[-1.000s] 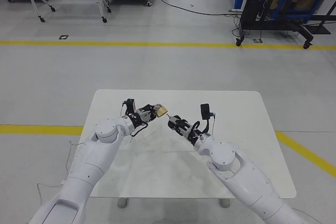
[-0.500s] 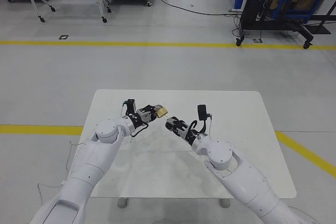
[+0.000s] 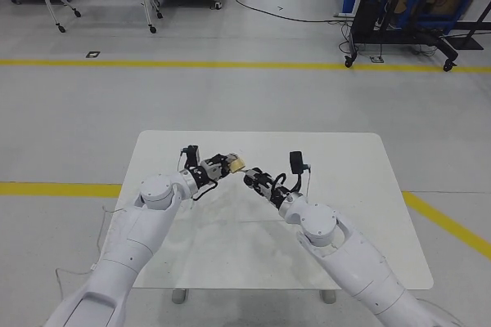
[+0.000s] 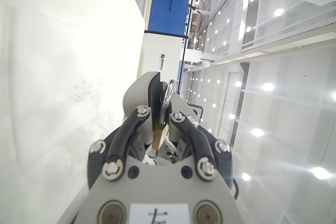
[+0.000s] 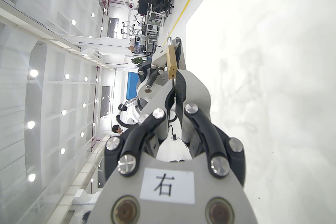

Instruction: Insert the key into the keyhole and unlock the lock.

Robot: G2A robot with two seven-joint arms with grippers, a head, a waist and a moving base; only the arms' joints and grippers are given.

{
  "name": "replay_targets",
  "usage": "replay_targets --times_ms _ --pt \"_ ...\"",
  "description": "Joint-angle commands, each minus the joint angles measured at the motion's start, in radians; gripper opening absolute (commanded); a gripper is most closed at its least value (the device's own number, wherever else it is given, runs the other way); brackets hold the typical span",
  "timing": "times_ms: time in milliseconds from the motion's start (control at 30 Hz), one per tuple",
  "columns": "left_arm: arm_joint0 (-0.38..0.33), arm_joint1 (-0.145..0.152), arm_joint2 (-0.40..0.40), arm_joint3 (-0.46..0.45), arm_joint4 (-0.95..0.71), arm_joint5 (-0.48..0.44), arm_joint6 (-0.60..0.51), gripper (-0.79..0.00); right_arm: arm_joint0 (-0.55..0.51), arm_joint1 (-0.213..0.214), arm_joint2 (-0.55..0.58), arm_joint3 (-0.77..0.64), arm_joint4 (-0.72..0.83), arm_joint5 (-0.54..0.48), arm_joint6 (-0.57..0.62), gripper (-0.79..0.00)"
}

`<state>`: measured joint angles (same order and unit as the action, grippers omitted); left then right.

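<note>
Left gripper (image 4: 164, 91) clamps lock (image 4: 159, 137) | right gripper (image 5: 175, 86) pinches key (image 5: 173, 81) | key at lock's base

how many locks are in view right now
1. A brass padlock is held by its shackle in the left gripper above the table, with its base at the key in the right gripper. No other lock shows.

The left tool (image 4: 164, 93) and right tool (image 5: 174, 83) are pale grey, with black linkage bars, silver screws, and white labels bearing black characters.
</note>
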<state>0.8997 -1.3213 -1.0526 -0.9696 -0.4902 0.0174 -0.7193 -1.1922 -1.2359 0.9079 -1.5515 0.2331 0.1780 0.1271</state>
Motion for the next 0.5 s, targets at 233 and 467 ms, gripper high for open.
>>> replay_targets --times_ms 233,467 --pt "0.000 -0.004 -0.005 0.005 -0.021 0.027 0.004 -0.785 0.000 -0.015 -0.015 -0.005 -0.012 0.000 0.009 -0.785" --pt "0.001 -0.007 -0.013 0.010 -0.038 0.050 0.022 -0.785 -0.011 -0.021 -0.001 -0.009 -0.033 -0.023 -0.019 -0.785"
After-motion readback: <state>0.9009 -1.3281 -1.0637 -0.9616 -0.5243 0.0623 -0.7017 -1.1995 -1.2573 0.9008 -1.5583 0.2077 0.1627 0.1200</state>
